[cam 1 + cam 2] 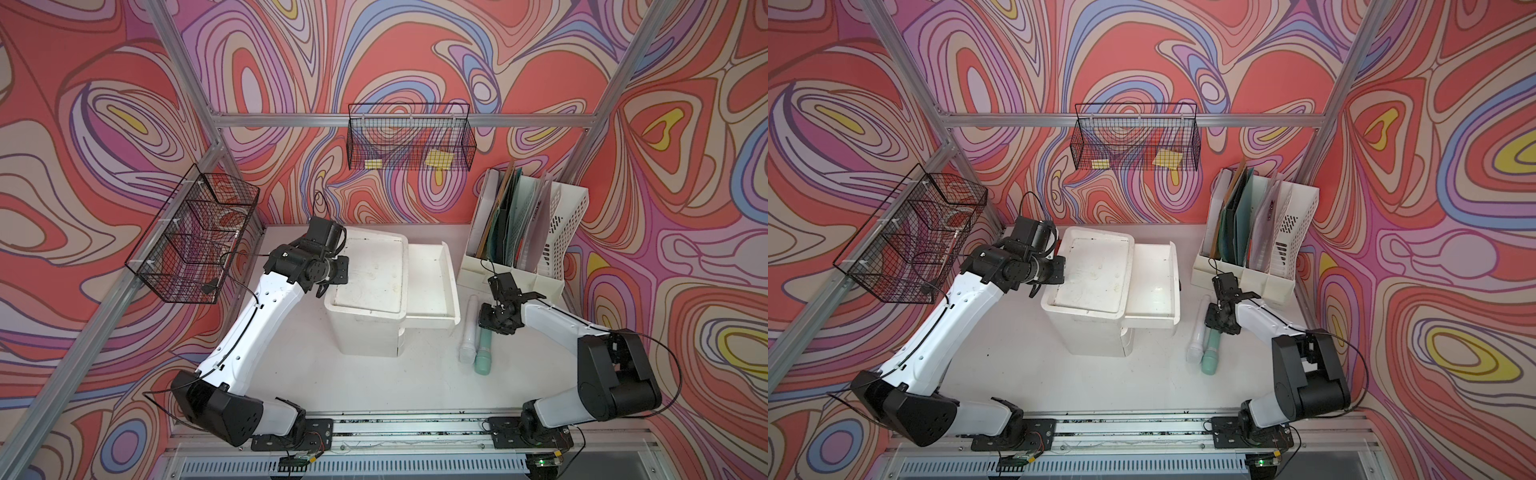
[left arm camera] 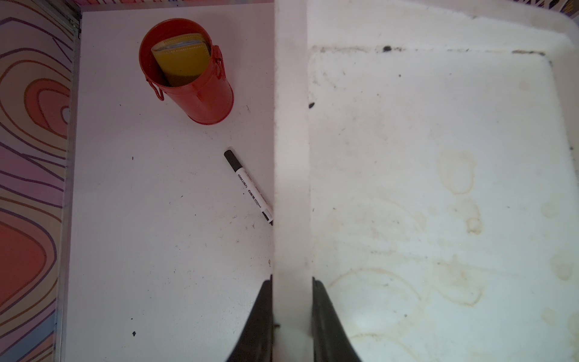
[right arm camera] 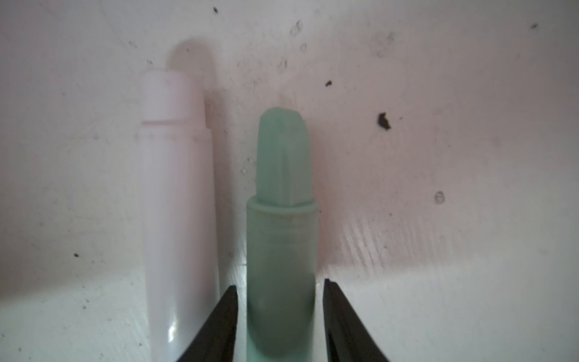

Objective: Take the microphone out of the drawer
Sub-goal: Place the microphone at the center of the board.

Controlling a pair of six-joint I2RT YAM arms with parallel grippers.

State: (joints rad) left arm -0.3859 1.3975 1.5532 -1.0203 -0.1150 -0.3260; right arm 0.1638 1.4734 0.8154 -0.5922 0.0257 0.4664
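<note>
Lying side by side on the scuffed white tabletop [image 1: 374, 382], beside the open drawer [image 1: 432, 282]: green microphone [image 1: 484, 357], white microphone [image 1: 468, 332]. Right gripper [image 3: 280, 282] straddles the green microphone, fingers apart. Left gripper [image 2: 292, 279] clamps the drawer unit [image 1: 365, 332] rim. Swirl-patterned walls [image 1: 415, 62].

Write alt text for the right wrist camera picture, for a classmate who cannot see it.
A green microphone lies on a speckled white table between two black fingers, with a thin gap on each side. A pale microphone lies close beside it, parallel and pointing the same way.
</note>
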